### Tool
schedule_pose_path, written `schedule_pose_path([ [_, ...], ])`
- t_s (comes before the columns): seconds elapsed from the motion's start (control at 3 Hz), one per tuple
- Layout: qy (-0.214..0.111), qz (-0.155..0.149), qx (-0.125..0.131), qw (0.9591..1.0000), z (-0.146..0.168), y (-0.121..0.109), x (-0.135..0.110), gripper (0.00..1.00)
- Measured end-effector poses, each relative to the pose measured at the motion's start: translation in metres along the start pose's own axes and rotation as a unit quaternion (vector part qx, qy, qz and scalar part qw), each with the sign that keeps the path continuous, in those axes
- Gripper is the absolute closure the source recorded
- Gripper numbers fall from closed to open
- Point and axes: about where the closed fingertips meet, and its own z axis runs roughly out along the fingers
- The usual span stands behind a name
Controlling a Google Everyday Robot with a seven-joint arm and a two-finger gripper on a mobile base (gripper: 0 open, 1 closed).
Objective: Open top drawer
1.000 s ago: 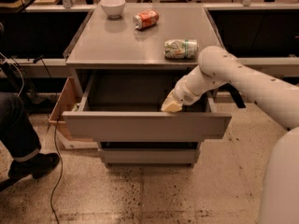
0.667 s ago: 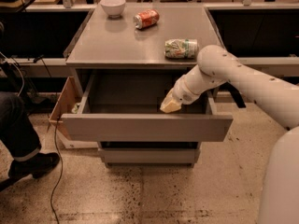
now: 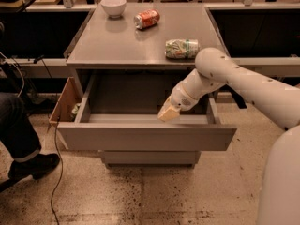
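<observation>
We see top drawer (image 3: 145,136) pulled out; gripper (image 3: 168,113) inside, just behind its front; its grip we cannot tell.

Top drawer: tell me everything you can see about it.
The top drawer is a wide, matte-grey box with a flat, handle-less front panel and low sides, metal by its look. It is pulled far out from under the tabletop and sits level. The tool dips into the drawer's right half, just behind the front panel; whether it touches the panel cannot be told.
</observation>
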Motion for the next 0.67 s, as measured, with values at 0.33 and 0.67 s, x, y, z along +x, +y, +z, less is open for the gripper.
schedule_pose_path([
  [0.33, 0.0, 0.022, -0.05, 0.9985, 0.007, 0.029, 0.004, 1.0],
  [0.67, -0.002, 0.032, -0.073, 0.9968, 0.009, 0.042, 0.004, 1.0],
])
